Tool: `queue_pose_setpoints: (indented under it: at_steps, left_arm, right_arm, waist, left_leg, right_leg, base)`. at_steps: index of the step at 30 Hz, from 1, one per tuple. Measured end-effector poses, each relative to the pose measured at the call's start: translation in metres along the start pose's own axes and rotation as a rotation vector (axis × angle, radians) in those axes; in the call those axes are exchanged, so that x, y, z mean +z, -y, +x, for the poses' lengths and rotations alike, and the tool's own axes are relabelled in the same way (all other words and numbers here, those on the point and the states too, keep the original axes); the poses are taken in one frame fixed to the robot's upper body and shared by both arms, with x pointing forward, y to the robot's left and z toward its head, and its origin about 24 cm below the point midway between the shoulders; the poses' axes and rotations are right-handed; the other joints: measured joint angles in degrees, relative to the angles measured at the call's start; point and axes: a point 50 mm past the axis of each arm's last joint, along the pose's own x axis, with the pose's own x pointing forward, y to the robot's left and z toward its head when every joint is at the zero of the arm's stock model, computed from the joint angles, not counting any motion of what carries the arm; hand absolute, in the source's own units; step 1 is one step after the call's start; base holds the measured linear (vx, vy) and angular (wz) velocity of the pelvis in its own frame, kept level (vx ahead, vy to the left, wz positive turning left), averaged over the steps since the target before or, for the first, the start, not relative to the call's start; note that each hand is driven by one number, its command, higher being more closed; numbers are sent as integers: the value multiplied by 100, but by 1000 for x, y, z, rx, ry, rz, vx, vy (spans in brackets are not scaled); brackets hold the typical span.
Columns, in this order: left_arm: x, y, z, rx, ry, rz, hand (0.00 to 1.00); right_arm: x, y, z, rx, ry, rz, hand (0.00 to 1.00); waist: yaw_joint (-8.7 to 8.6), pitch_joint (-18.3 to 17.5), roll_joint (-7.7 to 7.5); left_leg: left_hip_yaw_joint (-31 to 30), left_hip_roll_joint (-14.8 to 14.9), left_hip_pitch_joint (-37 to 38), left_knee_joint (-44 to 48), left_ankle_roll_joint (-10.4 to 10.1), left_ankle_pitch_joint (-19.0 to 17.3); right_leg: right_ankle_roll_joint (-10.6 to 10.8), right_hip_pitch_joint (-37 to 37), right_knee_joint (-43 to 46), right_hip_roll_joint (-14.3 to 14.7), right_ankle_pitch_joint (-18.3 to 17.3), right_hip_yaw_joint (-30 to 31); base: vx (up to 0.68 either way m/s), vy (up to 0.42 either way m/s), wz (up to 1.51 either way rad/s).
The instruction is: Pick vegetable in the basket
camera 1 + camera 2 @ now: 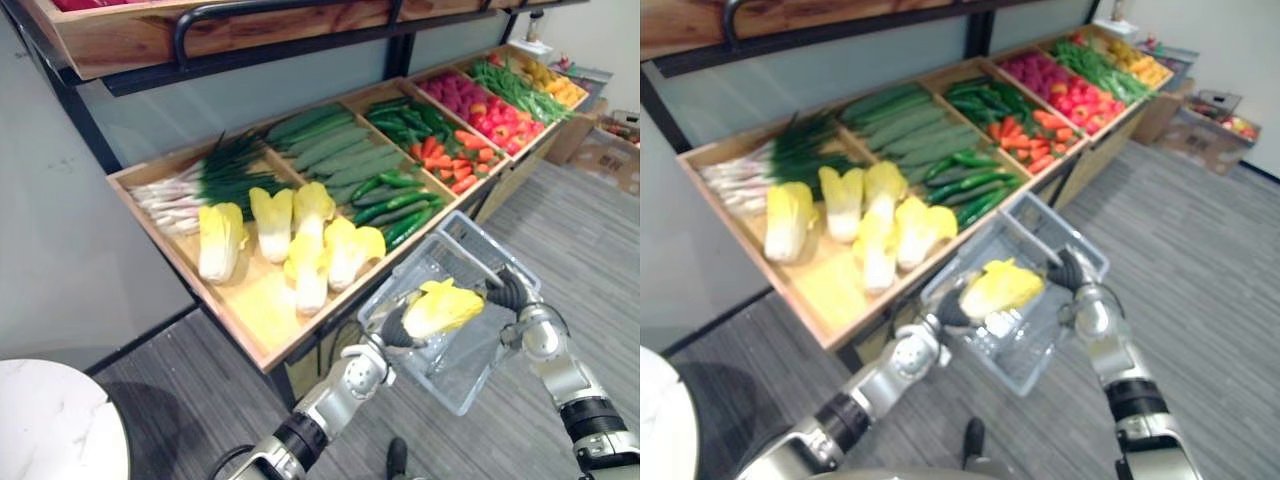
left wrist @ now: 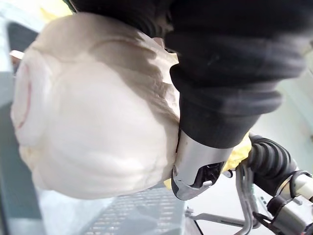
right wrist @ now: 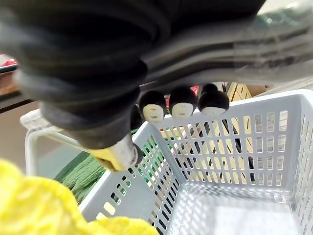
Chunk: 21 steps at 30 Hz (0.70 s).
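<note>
A pale yellow napa cabbage (image 1: 440,308) hangs over the open top of a grey plastic basket (image 1: 452,396), leafy end pointing right. My left hand (image 1: 398,330) is shut on its white stem end (image 2: 98,122), the dark cover (image 2: 220,73) pressed against it. The basket is in the air in front of the wooden produce stand. My right hand (image 1: 510,290) is at its right side, fingers (image 3: 181,105) curled round the grey handle (image 3: 234,44). The basket's slotted walls (image 3: 234,147) and floor hold nothing; a yellow leaf (image 3: 29,205) shows at its edge.
The slanted wooden stand (image 1: 250,330) holds more napa cabbages (image 1: 290,235), spring onions (image 1: 190,185), cucumbers (image 1: 330,145), green peppers (image 1: 395,200), carrots (image 1: 450,160) and red produce (image 1: 500,120). A white round table (image 1: 50,420) is at lower left; cardboard boxes (image 1: 610,150) stand at far right.
</note>
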Motion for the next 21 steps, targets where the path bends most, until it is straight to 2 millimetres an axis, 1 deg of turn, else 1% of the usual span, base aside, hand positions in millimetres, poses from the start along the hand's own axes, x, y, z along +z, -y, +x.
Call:
queue_pose_setpoints:
  at_steps: [2,7,8,11,15,17,18,21]
  left_arm:
    - [3,2,1,-9,13,4,100]
    - [3,2,1,-10,11,4,100]
    - [1,3,1,-13,4,6,0]
    - [-6,6,-1,-28,-27,13,0]
    - [-8,6,-1,-29,-34,14,0]
    - [-9,7,-1,-32,-41,15,0]
    - [-10,8,-1,-36,-49,16,0]
    - [-12,6,-1,-28,-60,14,0]
  right_arm:
    - [0,-3,-1,12,0,-3,100]
    - [-5,-10,-6,38,-13,-8,100]
    - [-6,-11,-7,40,-16,-9,100]
    - [-7,-12,-8,44,-21,-9,100]
    - [-9,-13,-10,51,-27,-9,100]
    - [-10,-14,-10,54,-31,-9,100]
    - [-11,-14,-11,59,-36,-10,100]
    - [-13,-15,-12,63,-41,-11,100]
  waist:
    - [1,-2,2]
    - [5,-5,8]
    - [3,-6,7]
    - [1,-7,7]
    - [3,-7,9]
    - [3,-14,20]
    - [6,-19,24]
    - [-6,-23,24]
  left_leg:
    - [-1,-9,-1,0,5,0]
    - [-16,-13,-8,-4,24,9]
    - [-15,-24,-9,-3,35,6]
    - [-15,-31,-11,-4,44,8]
    - [-18,-34,-15,-4,51,12]
    - [-18,-30,-16,-11,60,19]
    - [-22,-37,-28,-13,72,28]
    - [-37,-61,-92,-4,101,46]
  right_leg:
    - [19,0,0,-13,13,2]
    - [120,-5,0,-23,86,26]
    - [122,-4,0,-34,88,42]
    - [122,-7,0,-41,89,51]
    - [121,-12,0,-42,90,52]
    - [194,-28,0,-38,141,61]
    - [158,-61,0,-41,195,87]
    - [198,-121,0,-70,289,113]
  base:
    - [0,0,0]
    - [0,0,0]
    - [0,0,0]
    - [0,0,0]
    - [0,0,0]
    - [0,0,0]
    - [0,0,0]
    - [-30,16,3]
